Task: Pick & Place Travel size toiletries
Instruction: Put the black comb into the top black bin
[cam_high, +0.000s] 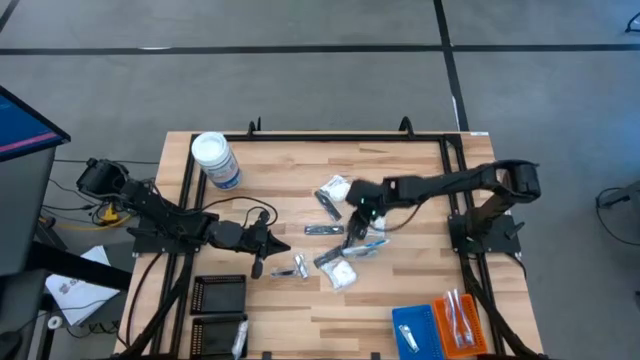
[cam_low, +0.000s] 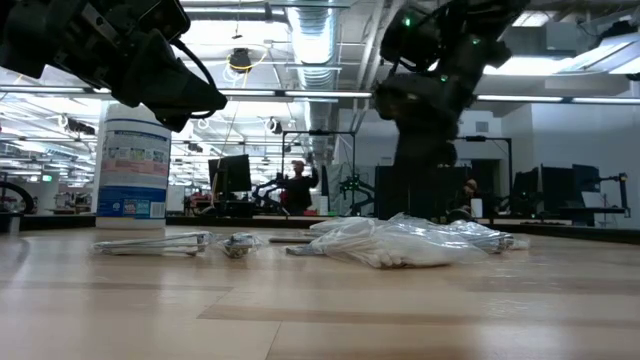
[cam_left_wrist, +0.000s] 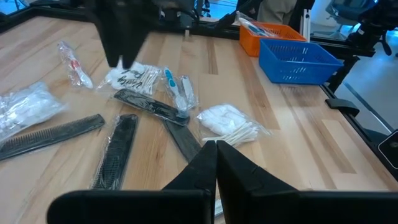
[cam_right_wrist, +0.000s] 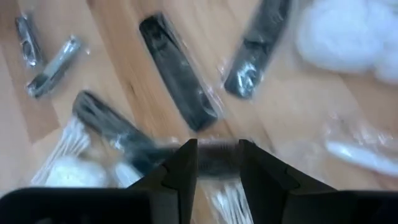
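The travel size toiletries (cam_high: 340, 240) lie loose on the wooden table's middle: white sachets (cam_left_wrist: 227, 121), dark sticks (cam_right_wrist: 177, 81) and clear-wrapped toothbrushes (cam_left_wrist: 171, 81). Silvery pieces (cam_high: 290, 268) lie a little to their left. My right gripper (cam_right_wrist: 214, 155) stands open over this pile, slanting down, its fingers (cam_right_wrist: 186, 168) on either side of a blurred dark stick below them. It also shows from the front (cam_left_wrist: 118, 59), above a sachet. My left gripper (cam_high: 270, 245) waits shut left of the pile, clear of the table (cam_left_wrist: 216, 162).
A big white-lidded jar (cam_high: 215, 160) stands at the far left. Black trays (cam_high: 218, 295) sit at the near left. A blue tray (cam_high: 412, 330) and an orange tray (cam_high: 460, 320) holding some items sit at the near right. Bare wood lies between the pile and these trays.
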